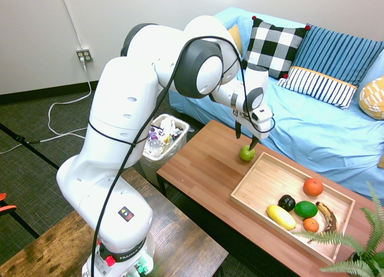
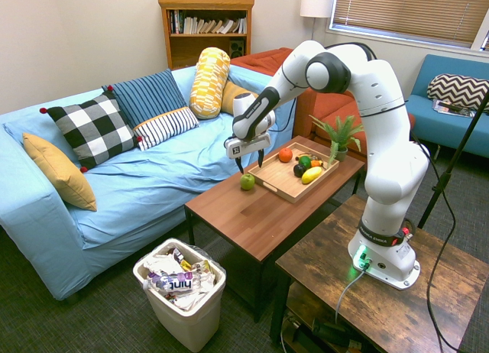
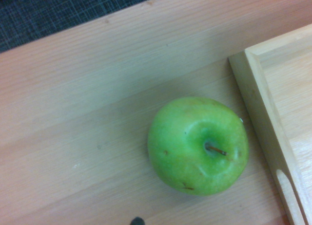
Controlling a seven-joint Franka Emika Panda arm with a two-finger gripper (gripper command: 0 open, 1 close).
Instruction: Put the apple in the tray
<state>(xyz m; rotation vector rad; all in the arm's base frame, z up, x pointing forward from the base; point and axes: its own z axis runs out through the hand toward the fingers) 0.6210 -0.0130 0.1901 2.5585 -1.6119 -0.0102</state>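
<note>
one apple (image 1: 246, 153) sits on the surface (image 1: 204, 169) just outside the tray (image 1: 264, 184). pincer (image 1: 245, 137) hangs open right above it, empty.

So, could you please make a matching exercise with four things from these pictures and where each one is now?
Things:
1. apple
2. orange
3. fern
4. bin

Places:
A. on the floor by the table's end
B. inside the tray
C. on the table, just outside the tray, under the open fingers
D. on the table at the tray's far end from the apple

Pairs: 1-C, 2-B, 3-D, 4-A
</note>
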